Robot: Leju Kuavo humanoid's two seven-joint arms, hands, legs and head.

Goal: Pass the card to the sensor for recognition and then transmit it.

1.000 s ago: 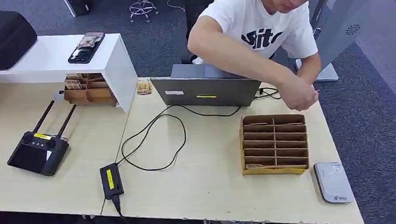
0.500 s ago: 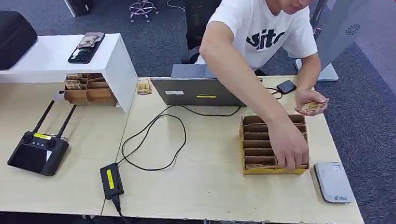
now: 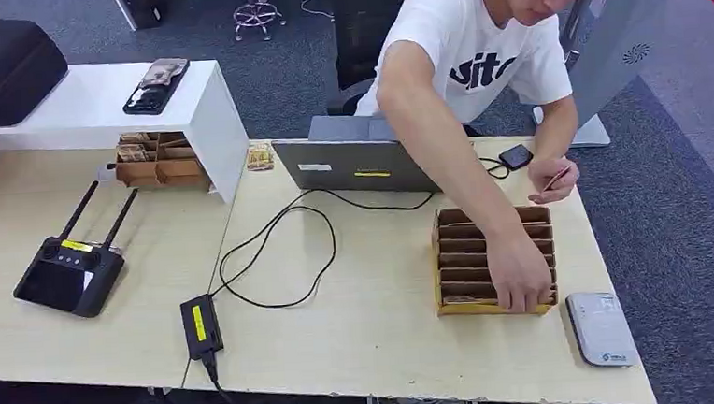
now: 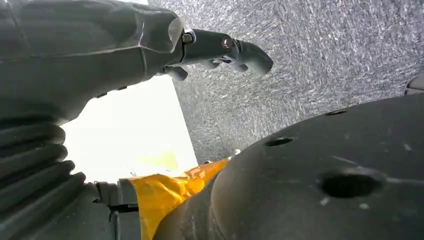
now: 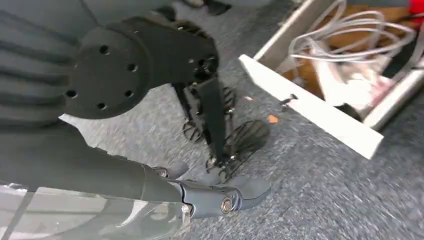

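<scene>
A white card sensor (image 3: 601, 329) lies at the table's front right corner. Beside it stands a slotted cardboard card box (image 3: 469, 251). A person in a white shirt leans over the table, one hand (image 3: 522, 286) pressed into the box's nearest row and the other hand (image 3: 554, 179) holding a thin card past the box's far right corner. My left hand (image 4: 220, 50) hangs over grey carpet with nothing in it. My right hand (image 5: 220, 200) also hangs low above the carpet, holding nothing.
A grey laptop (image 3: 370, 164) with a black cable and power brick (image 3: 201, 326) sits mid-table. A black remote controller (image 3: 69, 274) lies at the left. A white shelf (image 3: 95, 115) carries a phone (image 3: 154, 85), with a second card box (image 3: 156, 160) under it. A white cable tray (image 5: 320, 110) lies on the floor.
The person's hands, first together beyond the box's far right corner, have parted. One reached into the box's nearest row and stays there; the other drew back a little with its card.
</scene>
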